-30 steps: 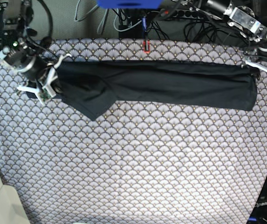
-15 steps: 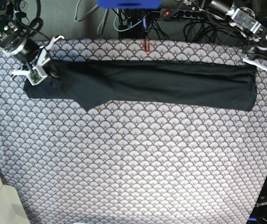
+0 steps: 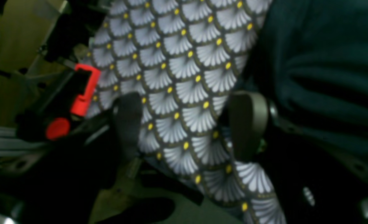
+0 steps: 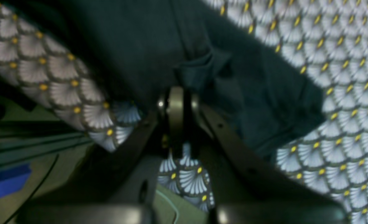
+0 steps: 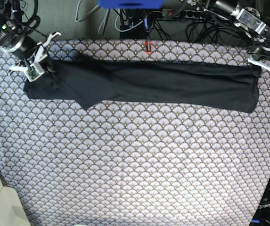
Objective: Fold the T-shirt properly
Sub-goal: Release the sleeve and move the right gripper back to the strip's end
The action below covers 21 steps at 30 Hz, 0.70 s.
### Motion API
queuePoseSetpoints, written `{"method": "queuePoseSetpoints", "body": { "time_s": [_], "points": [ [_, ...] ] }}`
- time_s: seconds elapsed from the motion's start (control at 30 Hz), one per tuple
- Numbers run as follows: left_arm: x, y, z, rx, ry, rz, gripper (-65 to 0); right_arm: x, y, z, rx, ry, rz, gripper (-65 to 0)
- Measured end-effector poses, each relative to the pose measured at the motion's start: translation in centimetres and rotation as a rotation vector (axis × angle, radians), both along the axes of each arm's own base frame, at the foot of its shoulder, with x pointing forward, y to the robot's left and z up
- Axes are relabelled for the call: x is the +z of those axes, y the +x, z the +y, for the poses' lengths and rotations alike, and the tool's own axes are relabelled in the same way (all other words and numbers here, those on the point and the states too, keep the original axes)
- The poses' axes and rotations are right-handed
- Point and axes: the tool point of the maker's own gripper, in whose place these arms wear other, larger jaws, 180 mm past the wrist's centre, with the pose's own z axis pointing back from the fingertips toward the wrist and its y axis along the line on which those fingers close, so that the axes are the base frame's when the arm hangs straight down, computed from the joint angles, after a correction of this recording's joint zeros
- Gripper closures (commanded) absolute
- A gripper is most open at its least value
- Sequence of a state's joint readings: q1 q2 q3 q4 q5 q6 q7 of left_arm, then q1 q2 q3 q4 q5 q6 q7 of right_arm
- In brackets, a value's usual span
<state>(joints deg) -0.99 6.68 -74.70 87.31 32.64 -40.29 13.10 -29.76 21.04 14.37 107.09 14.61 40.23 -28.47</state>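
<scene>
- Since the earlier frame the right gripper (image 5: pixel 36 66) has drawn back toward the table's far left corner, pulling the shirt's (image 5: pixel 153 87) left end with it; the sleeve point that hung down toward the front now sits flatter and higher; the left gripper (image 5: pixel 266 66) has kept its place
- The near part of the tablecloth (image 5: pixel 135 169), patterned in grey fans with yellow dots, lies bare
- The shirt is stretched as a long dark band across the far part of the table, left to right
- Right gripper: jaws together, clamped on a bunch of the shirt's left end (image 4: pixel 202 71); cloth puckers at the tips
- Left gripper (image 3: pixel 187 124): jaws wide apart over the cloth, holding nothing; the shirt's right end (image 3: pixel 320 62) lies just beside one finger
- Beyond the far edge: a red clamp (image 5: pixel 147 46) and tangled cables (image 5: pixel 191 23)
</scene>
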Motion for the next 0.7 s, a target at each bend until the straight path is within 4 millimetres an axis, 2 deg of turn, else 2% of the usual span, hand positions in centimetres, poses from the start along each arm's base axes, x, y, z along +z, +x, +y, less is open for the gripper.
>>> {"method": "queuePoseSetpoints", "body": {
  "time_s": [0.2,0.37,0.7],
  "points": [
    [0.0,0.0,0.0,0.0,-0.001,-0.003,-42.8,-1.6,0.4,-0.9,-0.038,0.013,0.032,0.0],
    [0.0,0.0,0.0,0.0,-0.001,-0.002,-42.8,-1.6,0.7,-1.1,-0.044,0.014,0.03,-0.2],
    [0.4,0.0,0.5,0.0,0.012,-0.003,-42.8,-1.9,0.5,-1.4,-0.045,-0.004,0.048,-20.1]
  ]
}}
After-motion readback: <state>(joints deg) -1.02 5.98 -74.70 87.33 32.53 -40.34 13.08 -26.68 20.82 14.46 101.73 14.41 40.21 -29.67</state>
